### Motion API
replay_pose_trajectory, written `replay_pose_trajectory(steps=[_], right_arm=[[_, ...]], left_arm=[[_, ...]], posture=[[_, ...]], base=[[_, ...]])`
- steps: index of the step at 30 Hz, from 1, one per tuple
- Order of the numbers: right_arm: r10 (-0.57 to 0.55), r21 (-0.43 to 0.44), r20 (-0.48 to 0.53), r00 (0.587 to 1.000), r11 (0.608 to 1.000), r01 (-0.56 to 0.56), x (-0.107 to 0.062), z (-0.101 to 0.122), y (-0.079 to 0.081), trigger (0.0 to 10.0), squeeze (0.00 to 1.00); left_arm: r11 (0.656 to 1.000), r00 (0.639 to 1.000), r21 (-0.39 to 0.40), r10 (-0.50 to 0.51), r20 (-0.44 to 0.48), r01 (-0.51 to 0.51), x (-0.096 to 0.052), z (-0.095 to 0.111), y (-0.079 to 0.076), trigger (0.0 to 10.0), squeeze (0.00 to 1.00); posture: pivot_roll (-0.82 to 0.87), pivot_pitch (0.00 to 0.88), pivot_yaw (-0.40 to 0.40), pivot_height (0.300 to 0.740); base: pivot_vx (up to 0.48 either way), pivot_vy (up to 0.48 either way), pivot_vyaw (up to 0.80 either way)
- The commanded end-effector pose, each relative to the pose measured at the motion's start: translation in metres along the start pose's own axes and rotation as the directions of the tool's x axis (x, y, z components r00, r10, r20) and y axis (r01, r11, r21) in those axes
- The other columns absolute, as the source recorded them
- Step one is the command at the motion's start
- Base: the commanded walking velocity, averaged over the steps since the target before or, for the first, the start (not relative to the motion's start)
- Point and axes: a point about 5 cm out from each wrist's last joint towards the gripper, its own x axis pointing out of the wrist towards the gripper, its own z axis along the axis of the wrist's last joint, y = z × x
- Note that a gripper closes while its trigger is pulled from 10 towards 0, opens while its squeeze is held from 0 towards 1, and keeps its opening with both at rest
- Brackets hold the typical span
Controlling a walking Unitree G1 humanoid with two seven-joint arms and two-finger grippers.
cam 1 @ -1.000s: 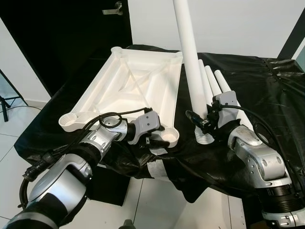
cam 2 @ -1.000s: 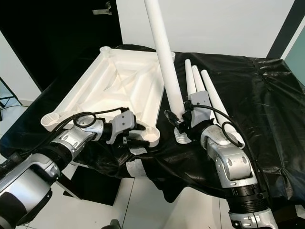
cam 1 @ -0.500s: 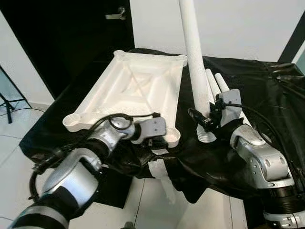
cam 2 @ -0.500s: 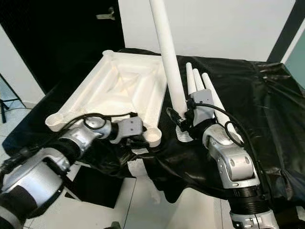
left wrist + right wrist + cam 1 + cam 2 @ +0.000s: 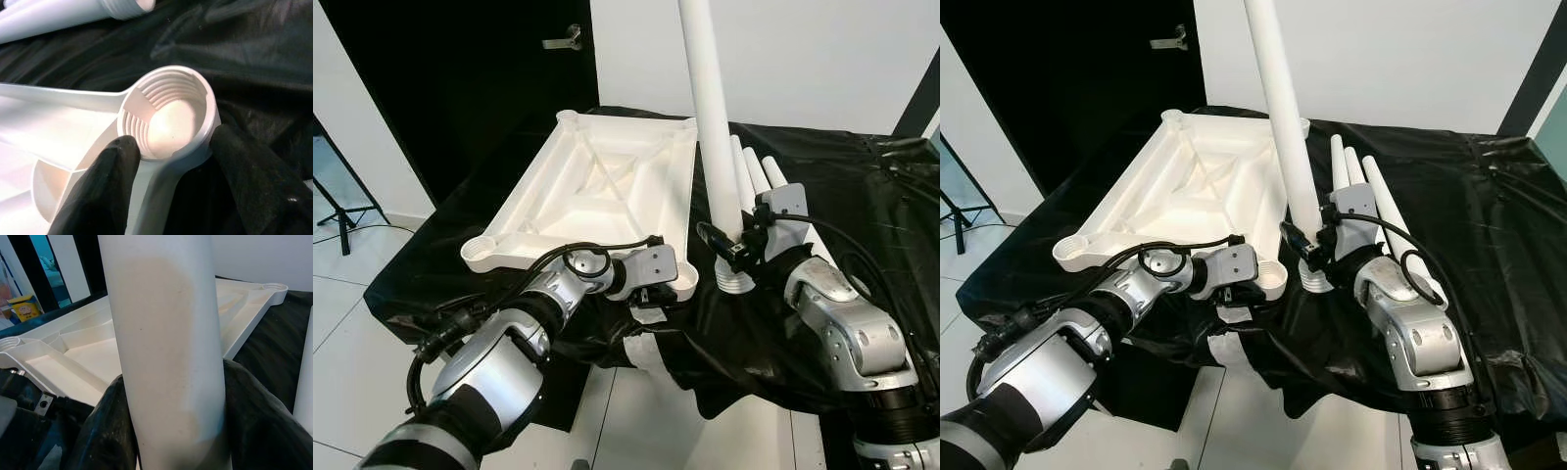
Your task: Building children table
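The white table top lies upside down on the black-covered bench. My left gripper is open around its near right corner socket, one black finger on each side of the threaded cup. In my right gripper, shut on its lower end, a white table leg stands upright. The leg's threaded foot hangs above the cloth just right of that socket. The right wrist view shows the leg clamped between the fingers.
Three more white legs lie side by side behind my right gripper. The black cloth hangs over the bench's front edge, with white floor below. A dark door with a handle stands at the back left.
The camera has shifted. My left gripper has moved right, closer onto the corner socket. The right gripper still holds the leg upright in much the same place.
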Motion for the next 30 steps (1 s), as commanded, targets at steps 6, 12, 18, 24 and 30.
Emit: replay_pose_trajectory(steps=[6,12,18,24,30], right_arm=[[-0.019,-0.002,0.004,1.0,1.0,0.019,-0.001,0.002,-0.004,10.0,0.0],[-0.015,-0.001,0.009,1.0,1.0,0.015,0.002,0.003,-0.002,10.0,0.0],[-0.012,0.0,0.012,1.0,1.0,0.012,0.002,0.004,-0.001,10.0,0.0],[-0.013,0.003,0.015,1.0,1.0,0.013,0.001,0.004,0.0,10.0,0.0],[-0.019,0.005,0.015,1.0,1.0,0.019,0.001,0.005,-0.001,10.0,0.0]], left_arm=[[0.856,0.826,-0.041,-0.482,0.292,0.515,0.002,0.021,-0.045,10.0,0.0],[0.852,0.8,-0.027,-0.48,0.362,0.523,0.016,0.036,-0.055,10.0,0.0],[0.866,0.804,-0.041,-0.444,0.395,0.499,0.023,0.042,-0.059,10.0,0.0],[0.873,0.808,-0.049,-0.427,0.407,0.486,0.021,0.045,-0.061,10.0,0.0],[0.847,0.777,-0.064,-0.45,0.441,0.527,0.01,0.048,-0.057,10.0,0.0]], posture=[[0.1,0.0,0.035,0.74],[0.11,0.0,0.029,0.74],[0.11,0.0,0.03,0.74],[0.1,0.0,0.032,0.74],[0.11,0.0,0.032,0.74]], base=[[0.0,0.0,0.0],[0.0,0.0,0.0],[0.0,0.0,0.0],[0.0,0.0,0.0],[0.0,0.0,0.0]])
